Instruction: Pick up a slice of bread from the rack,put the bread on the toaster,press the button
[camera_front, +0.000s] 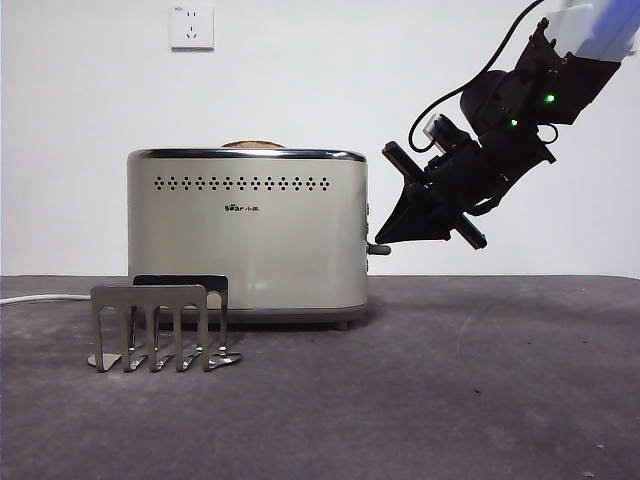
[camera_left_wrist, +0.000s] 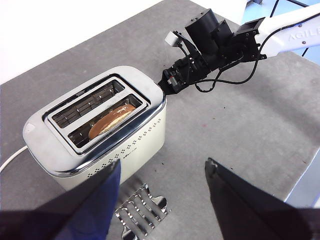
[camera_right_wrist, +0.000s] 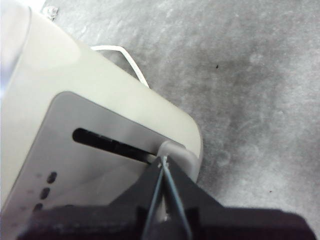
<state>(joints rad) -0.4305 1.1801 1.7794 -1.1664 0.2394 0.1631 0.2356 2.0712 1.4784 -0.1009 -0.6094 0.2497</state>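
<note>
From the front we see the right gripper (camera_front: 385, 243) slanting down with its tip against the lever knob (camera_front: 378, 249) on the end face of the toaster (camera_front: 247, 230). The knob lies directly beneath the tip, yet we judge the coming move to be a straight lift up. The slice of bread (camera_front: 252, 145) shows only its crust above the chrome rim. The rack (camera_front: 160, 325), well away from this gripper, holds nothing.

In the left wrist view we see the left gripper (camera_left_wrist: 162, 200) hanging high with jaws wide and empty. The bread sits in 1 of the toaster's 2 slots, the other bare.

In the right wrist view the jaws are pressed together on the knob, at the end of the lever slot (camera_right_wrist: 112, 144), whose long axis runs away from the tip.
</note>
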